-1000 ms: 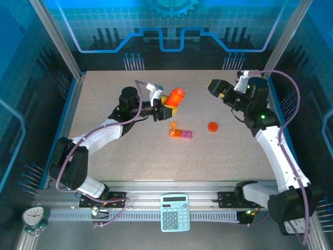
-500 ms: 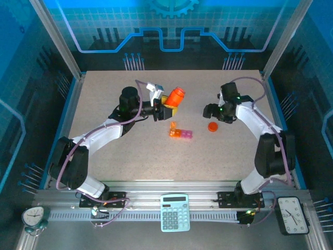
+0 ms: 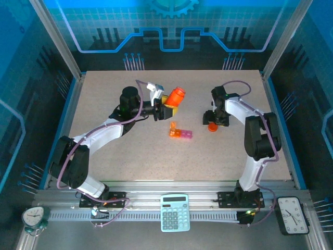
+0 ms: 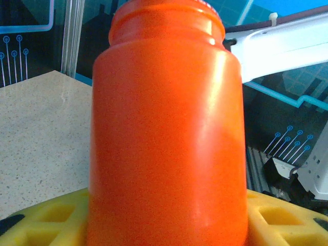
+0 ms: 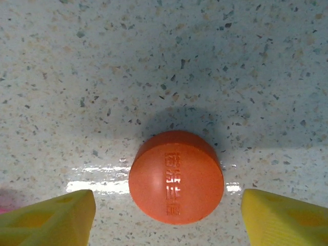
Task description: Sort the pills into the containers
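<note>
My right pincer (image 5: 168, 214) hangs spread, yellow foam pads (image 5: 51, 218) either side of the orange cap (image 5: 176, 177), touching neither edge. I'd centre, then close evenly, since that glossy domed plastic could squirt out. The containers (image 3: 180, 132), translucent orange and pink squares, lie left of the cap. Farther left of it my left pincer (image 3: 165, 110) pinches the smooth orange bottle (image 4: 166, 128).

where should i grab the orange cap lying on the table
Pinch the cap across its round side wall, coming straight down from above. It lies flat on the table, a low disc with its lettering up, so only the rim offers opposed faces. The right gripper hangs over it, one finger on each side, which suits this.
</note>
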